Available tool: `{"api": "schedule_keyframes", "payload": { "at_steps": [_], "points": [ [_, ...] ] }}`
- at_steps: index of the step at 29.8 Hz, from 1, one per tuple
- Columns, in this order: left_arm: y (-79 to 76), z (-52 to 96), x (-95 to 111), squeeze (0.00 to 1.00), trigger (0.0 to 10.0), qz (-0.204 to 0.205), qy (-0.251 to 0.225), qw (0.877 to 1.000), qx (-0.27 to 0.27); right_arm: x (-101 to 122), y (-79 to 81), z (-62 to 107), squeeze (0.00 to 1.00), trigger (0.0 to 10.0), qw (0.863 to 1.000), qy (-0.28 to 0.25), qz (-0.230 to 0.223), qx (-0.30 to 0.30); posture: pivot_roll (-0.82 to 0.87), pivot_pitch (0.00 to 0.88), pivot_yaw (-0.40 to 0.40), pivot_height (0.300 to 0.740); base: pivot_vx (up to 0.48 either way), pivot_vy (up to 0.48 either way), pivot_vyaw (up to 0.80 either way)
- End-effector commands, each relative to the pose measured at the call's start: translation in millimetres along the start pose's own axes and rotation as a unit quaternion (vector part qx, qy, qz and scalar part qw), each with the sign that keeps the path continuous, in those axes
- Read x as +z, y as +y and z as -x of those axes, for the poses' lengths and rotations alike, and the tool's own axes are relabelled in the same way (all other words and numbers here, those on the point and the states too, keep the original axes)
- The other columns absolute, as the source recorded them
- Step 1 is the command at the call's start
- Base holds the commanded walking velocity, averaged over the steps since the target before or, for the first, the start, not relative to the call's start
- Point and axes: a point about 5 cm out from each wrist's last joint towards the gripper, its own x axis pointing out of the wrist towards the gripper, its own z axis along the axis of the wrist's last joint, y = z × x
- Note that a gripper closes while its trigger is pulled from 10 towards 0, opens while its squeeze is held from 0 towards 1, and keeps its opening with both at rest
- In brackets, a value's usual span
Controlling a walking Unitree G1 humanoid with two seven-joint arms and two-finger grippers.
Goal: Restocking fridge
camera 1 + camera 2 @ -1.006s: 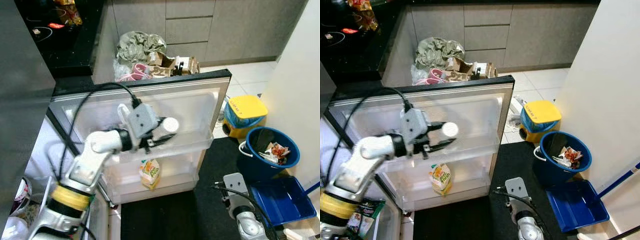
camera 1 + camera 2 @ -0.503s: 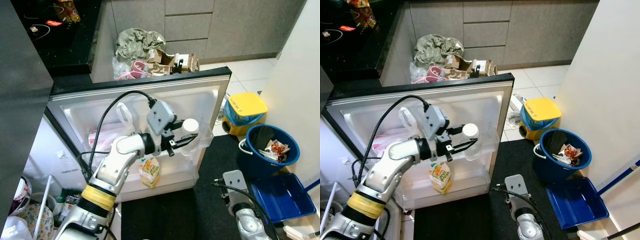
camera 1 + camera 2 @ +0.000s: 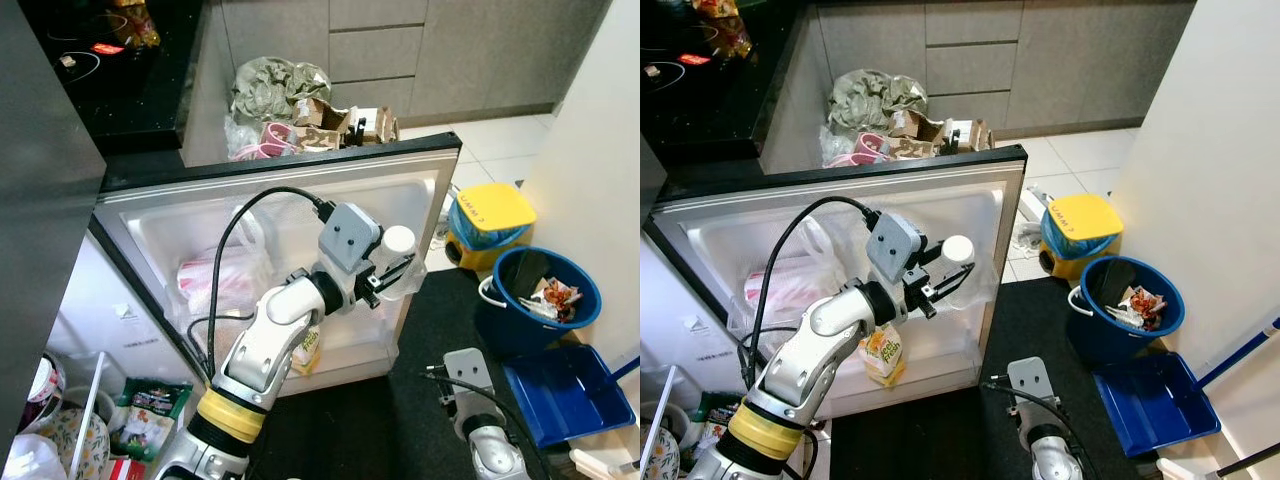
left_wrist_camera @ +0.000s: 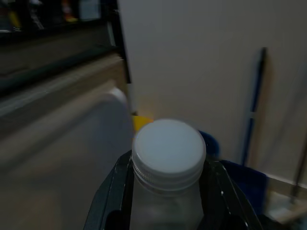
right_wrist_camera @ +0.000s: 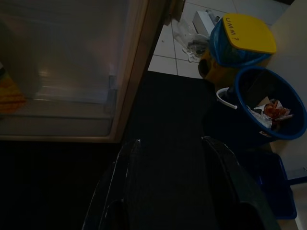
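Note:
The fridge door (image 3: 420,180) stands open with its white inner shelves facing me. My left gripper (image 3: 388,278) is shut on a clear bottle with a white cap (image 3: 399,240) and holds it upright at the right end of the upper door shelf. In the left wrist view the cap (image 4: 169,152) sits between the two fingers (image 4: 122,191). A juice carton (image 3: 880,352) stands on the lower door shelf, partly behind my arm. A pink pack in a clear bag (image 3: 215,280) lies on the left of the upper shelf. My right gripper (image 5: 175,191) hangs open and holds nothing over the black mat.
A yellow-lidded bin (image 3: 490,225), a blue bucket of rubbish (image 3: 540,300) and a blue dustpan (image 3: 570,400) stand right of the door by the white wall. A heap of bags and cartons (image 3: 290,110) lies behind the door. Groceries (image 3: 150,425) lie inside the fridge at lower left.
My left gripper has carried the bottle to the right along the upper door shelf, from its middle to its right end. The right arm has not moved.

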Motion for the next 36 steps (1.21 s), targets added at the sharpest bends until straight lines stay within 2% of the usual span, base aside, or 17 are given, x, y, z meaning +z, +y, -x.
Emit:
{"api": "schedule_keyframes", "payload": {
  "at_steps": [1,4,8,10,15,17,18,26,29,33,34,36],
  "points": [
    [2.3,-6.7,9,0.0,10.0,-0.008,-0.022,1.0,0.015,1,1.2,0.3,0.0,10.0,1.0,-0.005,-0.008,-0.003,0.02,0.04,0.017,0.74,0.0,0.0,0.0],
    [4.3,-8.6,9,0.0,10.0,-0.012,-0.02,0.999,0.026,1,1.9,0.6,0.0,10.0,1.0,-0.005,-0.008,-0.002,0.02,0.042,0.019,0.74,0.0,0.0,0.0],
    [6.1,-18.6,3,0.0,10.0,-0.02,-0.003,0.998,0.059,1,3.1,1.3,0.0,10.0,1.0,-0.005,-0.009,-0.001,0.01,0.049,0.021,0.74,0.0,0.0,0.0],
    [4.0,-29.4,-4,0.0,10.0,-0.018,0.01,0.997,0.077,0,4.0,1.9,0.0,10.0,1.0,-0.006,-0.009,-0.001,0.01,0.064,0.024,0.74,0.0,0.0,0.0],
    [6.7,-37.0,-14,0.0,10.0,-0.022,0.035,0.994,0.104,1,4.9,2.7,0.0,10.0,1.0,-0.01,-0.011,-0.001,0.0,0.085,0.031,0.74,0.0,0.0,0.0],
    [9.8,-38.1,-18,0.0,10.0,-0.012,0.046,0.992,0.117,2,5.3,2.8,0.0,10.0,1.0,-0.013,-0.012,-0.001,0.0,0.09,0.032,0.74,0.0,0.0,0.0],
    [13.7,-39.9,-23,0.0,10.0,0.009,0.056,0.989,0.133,2,6.4,3.1,0.0,10.0,1.0,-0.016,-0.014,-0.001,0.0,0.101,0.033,0.74,0.0,0.0,0.0],
    [20.8,-45.6,-23,0.0,10.0,0.05,0.042,0.983,0.169,3,10.2,5.0,0.0,10.0,1.0,-0.022,-0.017,0.001,-0.01,0.12,0.033,0.74,0.0,0.0,0.0],
    [19.6,-50.8,-24,0.0,10.0,0.073,0.041,0.982,0.168,3,10.7,5.6,0.0,10.0,1.0,-0.024,-0.018,0.002,-0.01,0.13,0.034,0.74,0.0,0.0,0.0],
    [7.9,-57.3,-27,0.0,10.0,0.101,0.052,0.984,0.135,1,10.0,7.0,0.0,10.0,1.0,-0.024,-0.018,0.001,-0.02,0.136,0.037,0.74,0.0,0.0,0.0],
    [1.1,-60.1,-27,0.0,10.0,0.114,0.055,0.985,0.117,1,9.7,7.5,0.0,10.0,1.0,-0.023,-0.018,0.0,-0.02,0.137,0.038,0.74,0.0,0.0,0.0],
    [-1.9,-61.1,-27,0.0,10.0,0.12,0.054,0.985,0.109,0,9.7,7.6,0.0,10.0,1.0,-0.022,-0.018,0.0,-0.02,0.137,0.039,0.74,0.0,0.0,0.0]
  ]
}}
